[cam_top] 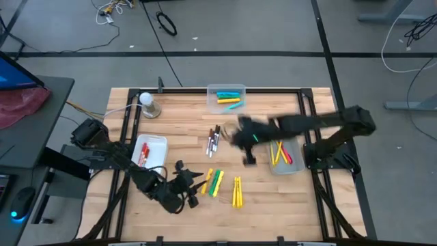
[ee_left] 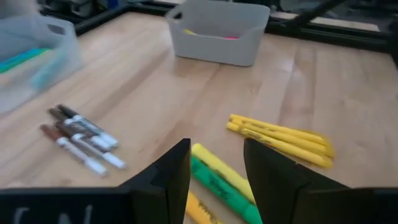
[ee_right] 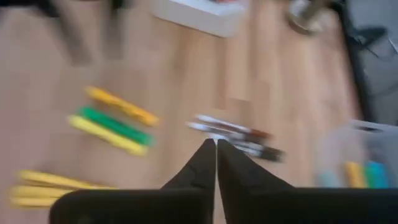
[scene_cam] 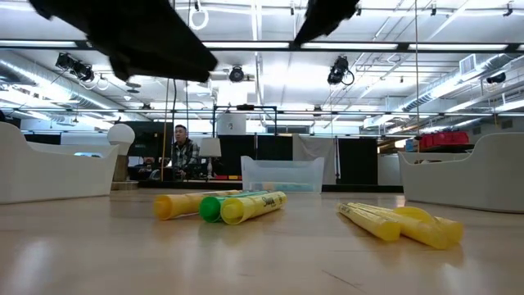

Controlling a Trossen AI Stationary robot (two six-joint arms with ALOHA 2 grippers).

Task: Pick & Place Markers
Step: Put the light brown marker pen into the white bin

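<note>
Hovering with fingers apart, your left end effector (ee_left: 214,171) lines up on the green marker (ee_left: 225,190), while your right end effector (ee_right: 216,149), fingers together, moves fast above the worktop (cam_top: 177,130).

On the surface (cam_top: 184,123), a group of thin markers (cam_top: 213,140) lies at centre. Nearer the front edge lie a cluster of thick markers (cam_top: 214,182) and, just right of it, slim markers (cam_top: 237,191). One bin (cam_top: 226,97) stands at the rear, one tray (cam_top: 150,151) at left, one bin (cam_top: 285,158) at right, each containing markers.
</note>
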